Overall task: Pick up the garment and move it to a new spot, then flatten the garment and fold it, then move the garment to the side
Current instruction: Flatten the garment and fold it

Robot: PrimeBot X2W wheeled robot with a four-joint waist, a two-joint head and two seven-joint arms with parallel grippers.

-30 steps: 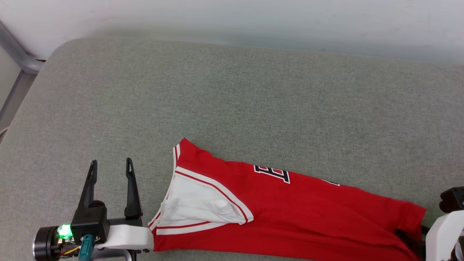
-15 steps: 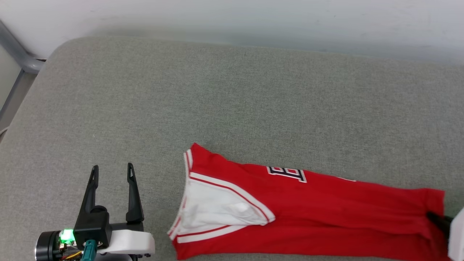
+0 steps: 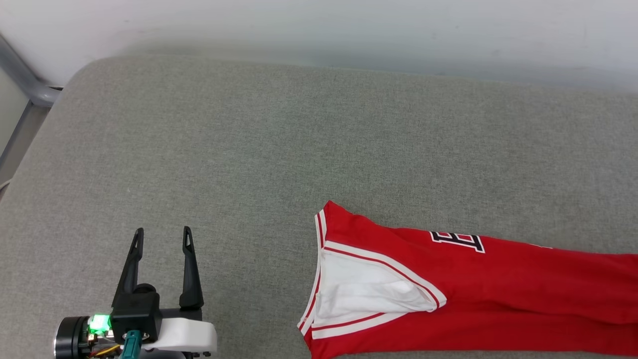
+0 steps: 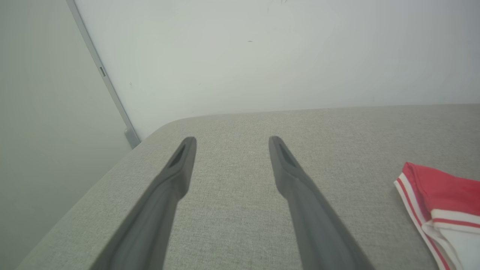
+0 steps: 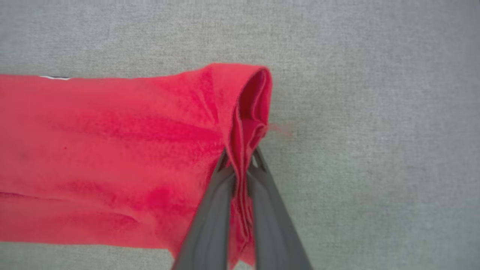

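Observation:
The garment (image 3: 498,284), a red jersey folded into a long band, lies across the grey cushion at the lower right, its white sleeve (image 3: 364,291) with striped trim toward the left and black lettering (image 3: 457,240) on its far edge. My right gripper (image 5: 240,155) is shut on the garment's (image 5: 112,157) bunched red end. My left gripper (image 3: 161,238) stands open at the lower left, well apart from the garment, nothing between its fingers (image 4: 180,165). In the left wrist view the garment's sleeve corner (image 4: 438,195) shows at the right edge.
The grey cushion (image 3: 279,144) stretches wide to the back and left, with a rounded corner at the far left. A pale wall (image 3: 319,25) runs behind it, and a grey metal bar (image 3: 25,80) stands past the left corner.
The garment has slid to the right across the cushion, pulled by its right end, which has left the head view together with the right arm. The left gripper has stayed almost in place.

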